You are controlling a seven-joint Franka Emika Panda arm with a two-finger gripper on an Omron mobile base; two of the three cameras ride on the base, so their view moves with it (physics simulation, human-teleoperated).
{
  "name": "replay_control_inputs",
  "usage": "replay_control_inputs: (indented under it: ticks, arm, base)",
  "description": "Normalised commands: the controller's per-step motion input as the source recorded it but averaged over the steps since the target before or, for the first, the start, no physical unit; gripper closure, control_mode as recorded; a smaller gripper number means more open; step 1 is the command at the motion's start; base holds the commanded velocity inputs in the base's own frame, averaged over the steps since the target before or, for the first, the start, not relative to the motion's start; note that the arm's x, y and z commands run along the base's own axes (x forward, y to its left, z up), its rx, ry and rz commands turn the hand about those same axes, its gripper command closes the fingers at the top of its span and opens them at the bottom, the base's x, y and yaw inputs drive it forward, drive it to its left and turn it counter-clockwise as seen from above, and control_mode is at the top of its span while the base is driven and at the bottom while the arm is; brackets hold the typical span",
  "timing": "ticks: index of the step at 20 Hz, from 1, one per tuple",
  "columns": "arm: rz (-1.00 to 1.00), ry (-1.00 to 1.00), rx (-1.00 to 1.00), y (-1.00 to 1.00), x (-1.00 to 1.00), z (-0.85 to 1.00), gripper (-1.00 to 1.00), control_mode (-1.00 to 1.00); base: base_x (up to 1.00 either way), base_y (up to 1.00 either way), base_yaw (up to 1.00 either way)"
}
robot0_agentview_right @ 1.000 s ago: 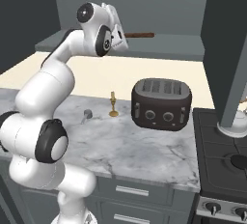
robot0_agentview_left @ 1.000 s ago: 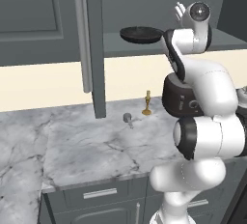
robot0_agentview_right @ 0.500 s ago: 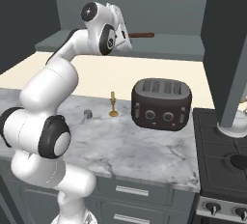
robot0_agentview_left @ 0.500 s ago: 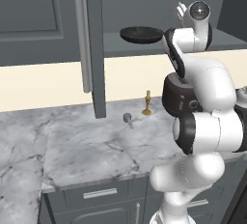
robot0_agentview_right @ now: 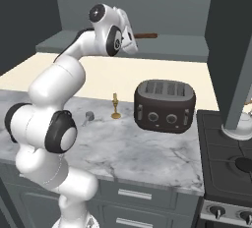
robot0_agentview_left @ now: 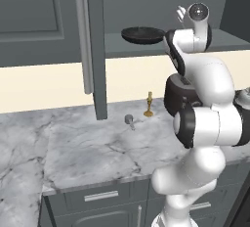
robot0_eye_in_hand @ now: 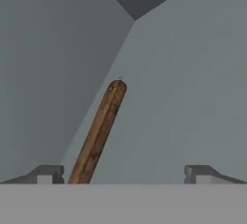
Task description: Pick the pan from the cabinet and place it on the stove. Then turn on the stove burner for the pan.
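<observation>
Gripper (robot0_eye_in_hand: 123, 175) open wide, nothing between the fingertips (robot0_eye_in_hand: 46, 174); it's up at shelf (robot0_agentview_left: 146, 50) level inside the cabinet (robot0_agentview_left: 93, 45). Pan (robot0_agentview_left: 142, 35) sits on that shelf, just beside the gripper. Its brown wooden handle (robot0_eye_in_hand: 99, 131) runs fwd from next to one tip, slanting away; contact w/ tip can't tell. Stove (robot0_agentview_right: 229, 163) is well below, off to the side. Toaster (robot0_agentview_right: 165, 105) and small gold candlestick (robot0_agentview_right: 115, 106) stand on counter (robot0_agentview_right: 147, 158) underneath.

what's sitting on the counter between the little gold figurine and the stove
The dark four-slot toaster stands between the gold figurine and the stove, in the right base view.
</observation>
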Motion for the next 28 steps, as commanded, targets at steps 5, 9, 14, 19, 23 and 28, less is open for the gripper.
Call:
replay_control_inputs:
  ticks: [5,9,14,19,23,28]
  arm:
    - [-0.02,0.06,0.0,0.0,0.29,-0.03,-1.0,-1.0]
    - [0.0,0.01,0.0,-0.02,0.03,0.0,-1.0,-1.0]
    - [0.0,0.0,0.0,0.0,0.18,-0.06,-1.0,-1.0]
    - [0.0,0.0,0.0,0.0,0.15,-0.2,-1.0,-1.0]
    - [0.0,0.0,0.0,0.0,0.18,-0.19,-1.0,-1.0]
    - [0.0,0.0,0.0,0.0,0.23,-0.16,-1.0,-1.0]
  base:
    - [0.0,0.0,0.0]
    - [0.0,0.0,0.0]
    - [0.0,0.0,0.0]
    - [0.0,0.0,0.0]
    - [0.0,0.0,0.0]
    - [0.0,0.0,0.0]
